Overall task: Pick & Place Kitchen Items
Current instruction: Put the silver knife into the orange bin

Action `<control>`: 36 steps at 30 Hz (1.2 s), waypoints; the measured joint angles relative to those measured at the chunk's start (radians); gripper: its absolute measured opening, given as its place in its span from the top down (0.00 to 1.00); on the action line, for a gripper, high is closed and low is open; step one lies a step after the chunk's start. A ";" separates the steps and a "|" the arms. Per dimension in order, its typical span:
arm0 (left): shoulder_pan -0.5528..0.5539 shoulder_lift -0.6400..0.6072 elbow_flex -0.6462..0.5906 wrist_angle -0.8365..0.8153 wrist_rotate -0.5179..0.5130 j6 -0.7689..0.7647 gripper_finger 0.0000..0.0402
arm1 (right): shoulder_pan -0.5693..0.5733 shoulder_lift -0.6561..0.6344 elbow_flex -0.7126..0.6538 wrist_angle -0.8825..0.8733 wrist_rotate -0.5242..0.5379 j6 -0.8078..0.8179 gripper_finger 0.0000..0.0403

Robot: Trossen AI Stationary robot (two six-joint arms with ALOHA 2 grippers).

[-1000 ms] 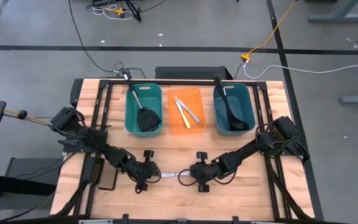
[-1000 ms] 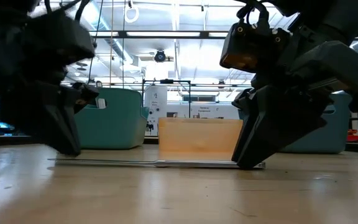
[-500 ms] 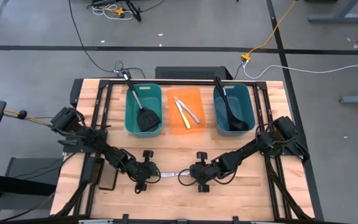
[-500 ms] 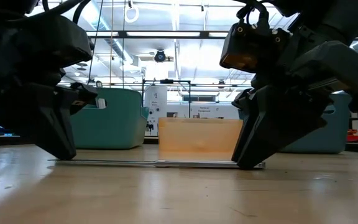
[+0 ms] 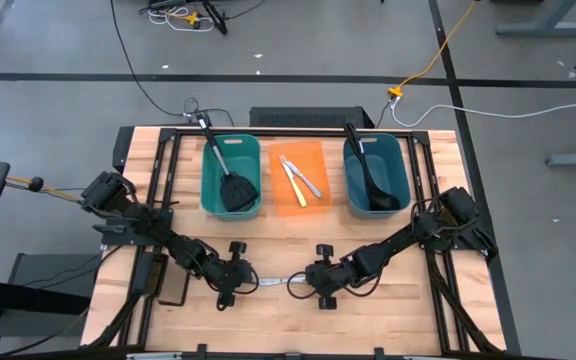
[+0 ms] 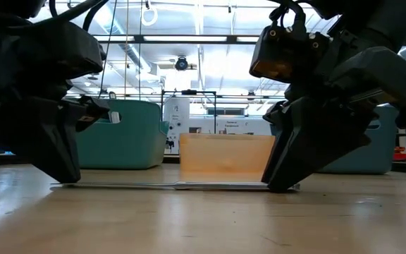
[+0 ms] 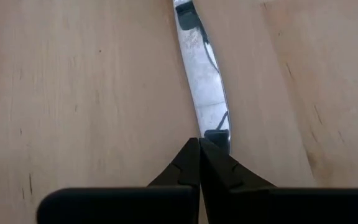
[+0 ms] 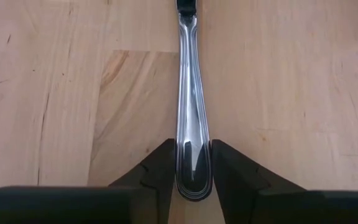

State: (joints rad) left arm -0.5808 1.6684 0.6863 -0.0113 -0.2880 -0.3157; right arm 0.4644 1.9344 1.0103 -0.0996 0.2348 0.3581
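A silver table knife (image 5: 273, 281) lies flat on the wooden table near its front edge, between my two grippers. My left gripper (image 5: 252, 281) is shut, with its tips at the knife's blade end (image 7: 207, 99). My right gripper (image 5: 297, 283) is part open around the knife's handle end (image 8: 191, 124). A black spatula (image 5: 236, 190) lies in the left teal bin (image 5: 211, 180). A black ladle (image 5: 372, 185) lies in the right bin (image 5: 400, 170). Two knives (image 5: 301, 180) lie in the orange tray (image 5: 315, 152). My left gripper sets its shut fingertips (image 7: 199, 144) on the blade's free end (image 7: 215, 127), slanting down from the table's left. The blade lies flat on the table under them. My right gripper has the handle's butt end (image 8: 192, 167) between its two fingers (image 8: 161, 163), which slant down from the table's right and lie along the knife. The knife rests flat on the wood.
The three bins stand in a row at the far side of the table. A flat black pad (image 5: 173, 290) lies at the near left, behind my left arm. Black frame rails (image 5: 173, 150) run along the table's sides.
My left gripper has tipped a little, and its shut tips have slid toward the table's left along the blade to its end. The knife still lies flat on the table.
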 joint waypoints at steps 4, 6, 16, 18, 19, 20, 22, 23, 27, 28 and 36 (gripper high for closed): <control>0.000 0.000 0.000 -0.003 0.001 0.004 0.99 | 0.000 0.000 0.000 0.002 0.000 0.000 0.73; 0.000 0.000 0.000 -0.004 0.000 0.000 0.99 | 0.000 0.000 0.001 0.003 0.001 0.001 0.73; -0.001 0.047 0.002 -0.021 -0.020 -0.022 0.99 | 0.000 -0.012 0.001 0.006 0.005 0.003 0.73; -0.001 0.071 0.005 0.005 -0.027 -0.033 0.99 | -0.001 -0.018 0.000 0.004 0.002 0.001 0.73; 0.000 0.072 0.006 0.006 -0.026 -0.037 0.99 | -0.002 -0.023 -0.001 0.001 0.001 0.000 0.73; 0.000 0.073 0.005 0.007 -0.026 -0.037 0.99 | -0.003 -0.025 -0.002 -0.005 -0.002 0.000 0.73; 0.000 0.074 0.004 0.017 -0.028 -0.036 0.99 | -0.006 -0.029 -0.002 -0.014 -0.017 0.000 0.73; 0.000 0.072 0.003 0.020 -0.025 -0.034 0.99 | -0.007 -0.032 -0.002 -0.023 -0.029 0.000 0.73; 0.000 0.074 0.002 0.025 -0.017 -0.023 0.99 | -0.016 -0.034 0.000 -0.039 -0.035 0.012 0.72; 0.000 0.074 0.002 0.026 -0.017 -0.025 0.99 | -0.018 -0.034 0.000 -0.042 -0.035 0.012 0.71; 0.000 0.076 0.001 0.035 -0.016 -0.025 0.99 | -0.024 -0.036 0.000 -0.044 -0.036 0.008 0.62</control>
State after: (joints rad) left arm -0.5808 1.7439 0.6872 0.0235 -0.3040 -0.3405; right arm 0.4408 1.8984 1.0107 -0.1440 0.1986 0.3665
